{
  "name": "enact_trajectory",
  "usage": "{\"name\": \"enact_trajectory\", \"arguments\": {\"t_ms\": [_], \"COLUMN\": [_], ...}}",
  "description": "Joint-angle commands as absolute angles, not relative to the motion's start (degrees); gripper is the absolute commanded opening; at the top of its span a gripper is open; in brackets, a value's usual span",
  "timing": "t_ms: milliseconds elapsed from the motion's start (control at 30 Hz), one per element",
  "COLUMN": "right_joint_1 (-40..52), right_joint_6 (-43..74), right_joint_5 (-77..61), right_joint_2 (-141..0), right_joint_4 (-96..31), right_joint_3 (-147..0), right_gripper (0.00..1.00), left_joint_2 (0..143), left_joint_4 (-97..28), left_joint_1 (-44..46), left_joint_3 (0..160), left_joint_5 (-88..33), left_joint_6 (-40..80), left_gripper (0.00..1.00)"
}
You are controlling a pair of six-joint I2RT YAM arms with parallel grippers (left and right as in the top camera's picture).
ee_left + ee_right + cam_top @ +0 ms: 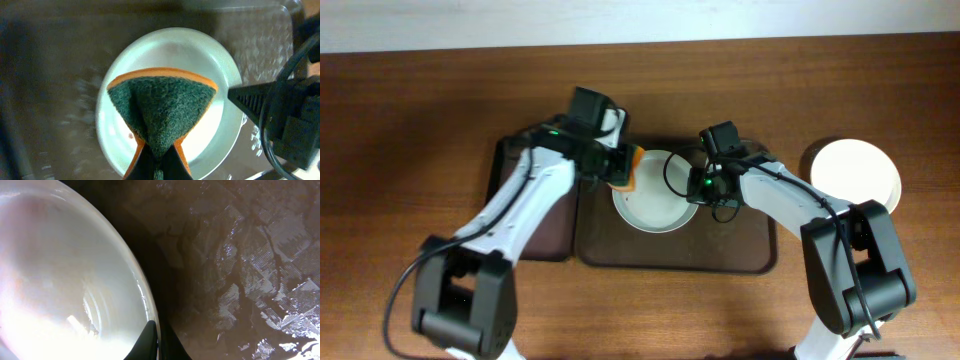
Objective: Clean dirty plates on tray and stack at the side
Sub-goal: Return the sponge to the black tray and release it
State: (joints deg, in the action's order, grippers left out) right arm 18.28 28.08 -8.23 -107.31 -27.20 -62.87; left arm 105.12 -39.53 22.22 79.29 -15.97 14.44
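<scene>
No readable text, labels, brands, numbers or signs in any view.

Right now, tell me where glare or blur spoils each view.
Overhead: left arm smeared by motion blur, the rest sharp. Left wrist: sponge crisp, background left of the plate smeared by blur. Right wrist: plate washed out by glare, tray speckled with bright reflections.
</scene>
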Motion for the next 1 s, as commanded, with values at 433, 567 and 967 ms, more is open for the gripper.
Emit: {"name": "enact_trajectory", "arguments": {"t_ms": [433, 567, 967], "right_joint_1": [18.0, 18.0, 18.0], "right_joint_6": [27.4, 27.4, 26.1], "right_joint_5": [-7.0, -7.0, -7.0], "right_joint_2": [-108.2, -108.2, -108.2], "right_joint_4": [-28.6, -28.8, -28.7], "right_joint_3": [-62.0, -62.0, -62.0], "right_gripper": [0.04, 0.04, 0.04], "left_joint_2": [115.5, 110.2, 99.3], "left_joint_4": [-41.6, -41.6, -53.1], "left_joint_1": [26.0, 25.9, 17.6], "left_joint_3": [80.0, 80.1, 79.5], "left_joint_5": [4.4, 4.4, 14.6], "left_joint_6": [19.6, 19.7, 11.9], "left_gripper": [0.0, 0.0, 0.0]}}
